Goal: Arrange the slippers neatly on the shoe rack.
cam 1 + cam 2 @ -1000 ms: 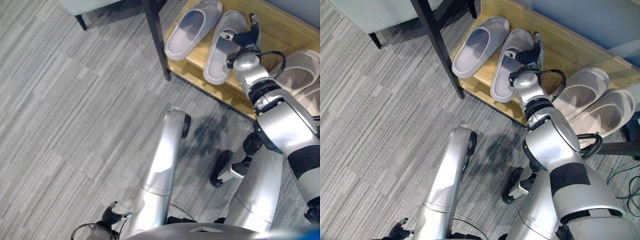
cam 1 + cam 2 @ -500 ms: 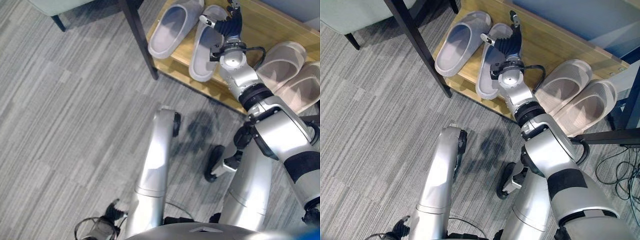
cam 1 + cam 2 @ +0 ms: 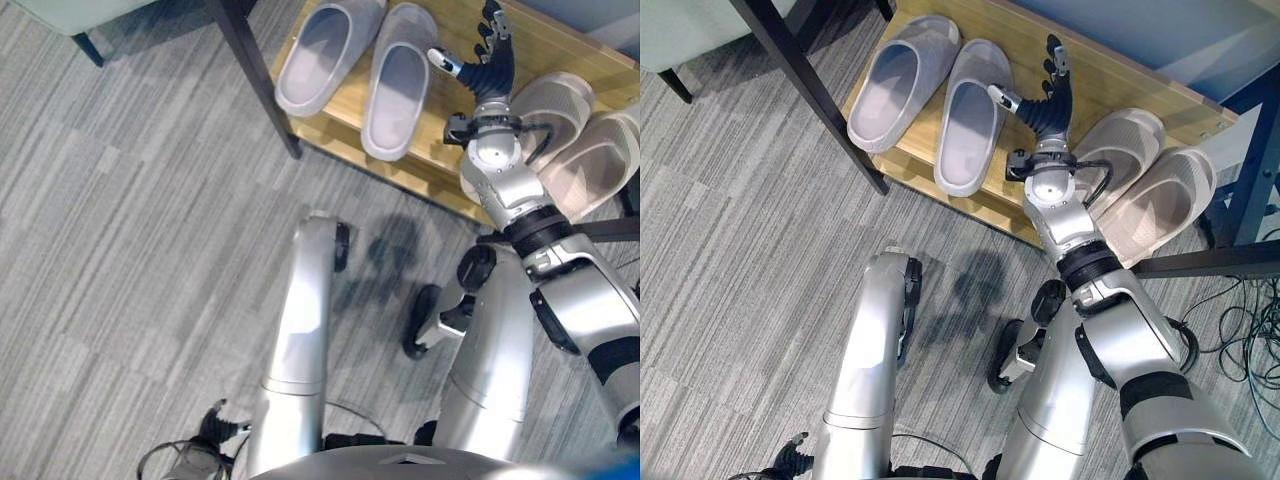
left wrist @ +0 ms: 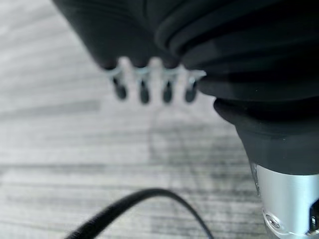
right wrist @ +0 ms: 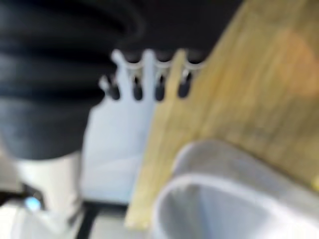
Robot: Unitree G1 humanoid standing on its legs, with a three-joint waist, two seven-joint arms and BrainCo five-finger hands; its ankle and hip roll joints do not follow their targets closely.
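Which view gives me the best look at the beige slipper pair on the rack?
Right eye view: both beige slippers lie whole on the shoe rack, beside the right hand. Left eye view cuts them at its edge; right wrist view shows one blurred slipper edge.

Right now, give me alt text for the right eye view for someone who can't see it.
The right robot hand, fingers open, is raised above a wooden shoe rack, between a pair of grey slippers lying side by side and a beige pair. Grey carpet lies in front of the rack.
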